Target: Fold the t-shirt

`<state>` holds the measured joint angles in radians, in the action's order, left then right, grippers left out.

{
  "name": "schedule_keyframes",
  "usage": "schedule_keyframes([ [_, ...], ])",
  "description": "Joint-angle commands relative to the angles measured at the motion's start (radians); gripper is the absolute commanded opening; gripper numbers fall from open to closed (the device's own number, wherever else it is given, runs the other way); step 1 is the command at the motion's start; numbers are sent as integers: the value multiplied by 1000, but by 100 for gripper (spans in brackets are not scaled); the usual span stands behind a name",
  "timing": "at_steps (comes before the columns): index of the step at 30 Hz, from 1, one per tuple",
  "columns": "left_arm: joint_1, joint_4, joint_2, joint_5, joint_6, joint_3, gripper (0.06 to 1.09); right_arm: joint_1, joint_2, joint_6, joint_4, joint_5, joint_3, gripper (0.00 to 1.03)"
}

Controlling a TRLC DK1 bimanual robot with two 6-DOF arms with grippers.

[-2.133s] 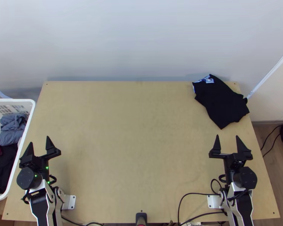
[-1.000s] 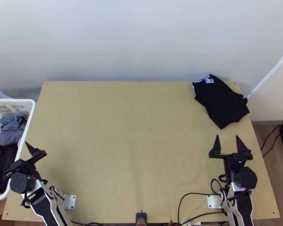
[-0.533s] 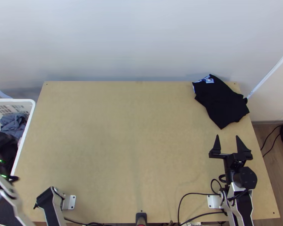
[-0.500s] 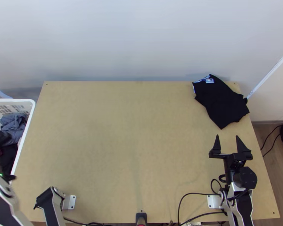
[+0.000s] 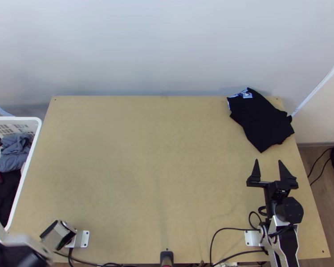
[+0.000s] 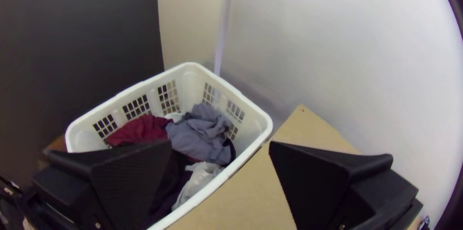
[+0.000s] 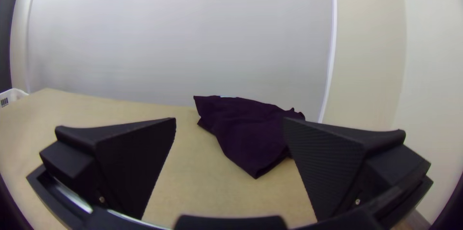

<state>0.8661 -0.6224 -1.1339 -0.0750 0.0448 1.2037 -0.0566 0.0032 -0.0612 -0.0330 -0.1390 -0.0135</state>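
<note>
Off the left edge of the bench (image 5: 158,187), facing basket (image 6: 193,79) with left end effector (image 6: 220,143); likely fetch step, next dip and pinch clothes (image 6: 200,136).

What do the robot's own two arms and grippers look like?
The left arm and right arm have white links and black parts, with a thin black cable beside the right one. The left gripper and right gripper look alike: two wide, flat black fingers each, tapering towards the tips, mounted on blocky black bodies.
</note>
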Motion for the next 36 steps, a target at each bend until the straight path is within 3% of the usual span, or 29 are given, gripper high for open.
schedule_keyframes([
  [1, 30, -3, -150, -22, -6, 74, 103, 4, -5, -17, 15, -2, 9, 99],
  [18, 143, 12, -942, -22, -60, 542, 103, 4, -5, -17, 15, -2, 9, 99],
  [36, 149, 72, -1368, 9, -106, 800, 103, 4, -3, -17, 15, -1, 9, 99],
])
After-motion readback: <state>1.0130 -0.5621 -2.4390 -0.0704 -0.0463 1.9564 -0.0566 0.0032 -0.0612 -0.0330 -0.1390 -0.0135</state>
